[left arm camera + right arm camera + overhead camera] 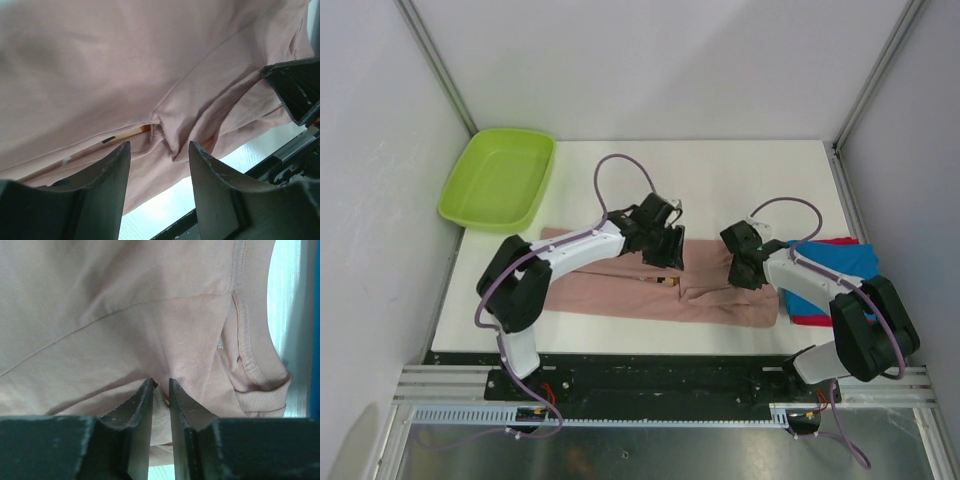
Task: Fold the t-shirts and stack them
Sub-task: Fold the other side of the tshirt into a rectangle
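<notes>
Overhead rear view; wrist cameras close above the shared pink t-shirt

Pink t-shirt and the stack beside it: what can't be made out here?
pink t-shirt print: top view, too small, partly under the left gripper.
blue t-shirt and red t-shirt: top view, blue partly behind the right arm, red mostly under the blue.
right gripper: wrist view, whether cloth is pinched, its own fingers hide it.

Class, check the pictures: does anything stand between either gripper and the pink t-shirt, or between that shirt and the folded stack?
Nothing visible separates them. The left gripper hangs open over the pink t-shirt; the right gripper pinches a fold of it. Only the right arm lies across the folded blue t-shirt and red t-shirt beside it.
</notes>
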{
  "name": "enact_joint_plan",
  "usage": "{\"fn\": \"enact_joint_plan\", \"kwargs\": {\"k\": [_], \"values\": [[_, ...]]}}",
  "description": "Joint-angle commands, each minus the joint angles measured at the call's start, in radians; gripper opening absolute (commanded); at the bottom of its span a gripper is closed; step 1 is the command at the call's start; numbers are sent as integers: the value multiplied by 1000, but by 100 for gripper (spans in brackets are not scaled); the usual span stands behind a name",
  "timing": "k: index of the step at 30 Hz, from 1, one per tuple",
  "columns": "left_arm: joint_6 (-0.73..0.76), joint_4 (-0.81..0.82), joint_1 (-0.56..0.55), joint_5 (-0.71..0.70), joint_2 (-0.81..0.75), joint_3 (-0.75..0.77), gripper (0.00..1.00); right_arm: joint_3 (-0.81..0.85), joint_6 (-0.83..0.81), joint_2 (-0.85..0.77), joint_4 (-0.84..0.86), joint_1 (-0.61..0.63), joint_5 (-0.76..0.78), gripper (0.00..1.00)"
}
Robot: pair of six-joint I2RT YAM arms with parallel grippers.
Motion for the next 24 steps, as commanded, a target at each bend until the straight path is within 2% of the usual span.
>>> {"fn": "enact_joint_plan", "kwargs": {"k": [1,4,9,19,24], "values": [[-8,4,-46,27,45,60,54,-23,18,-76,-14,-2,-12,19],[-13,4,-73,27,64,64,53,-38,28,-131,-38,2,-17,10],[-17,5,-105,30,86,70,49,-60,46,-205,-77,13,-29,4],[-32,4,-159,30,99,38,38,-109,117,-279,-127,79,-37,4],[-38,4,-179,26,88,-5,31,-120,158,-308,-169,115,-17,8]]}}
